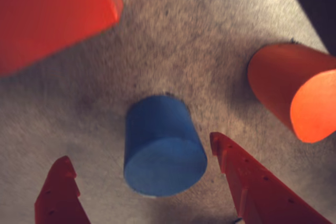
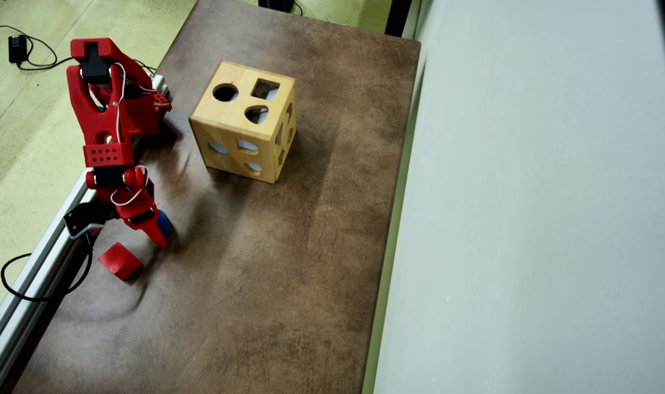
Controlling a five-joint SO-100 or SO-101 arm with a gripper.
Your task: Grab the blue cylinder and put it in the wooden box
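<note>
The blue cylinder (image 1: 164, 148) stands upright on the brown table, between my two red fingers and nearer the right one in the wrist view. My gripper (image 1: 139, 146) is open around it, and neither finger visibly touches it. In the overhead view the gripper (image 2: 158, 232) hangs low at the table's left side, and only a sliver of the blue cylinder (image 2: 165, 224) shows beside it. The wooden box (image 2: 244, 121), a light-wood cube with round, square and other cutouts, stands well apart toward the table's far end.
A red cube (image 2: 120, 261) lies just beyond the gripper near the table's left edge and fills the top left of the wrist view (image 1: 47, 9). A red rounded block (image 1: 294, 95) lies at the right of the wrist view. A metal rail (image 2: 31, 273) runs along the table's left edge.
</note>
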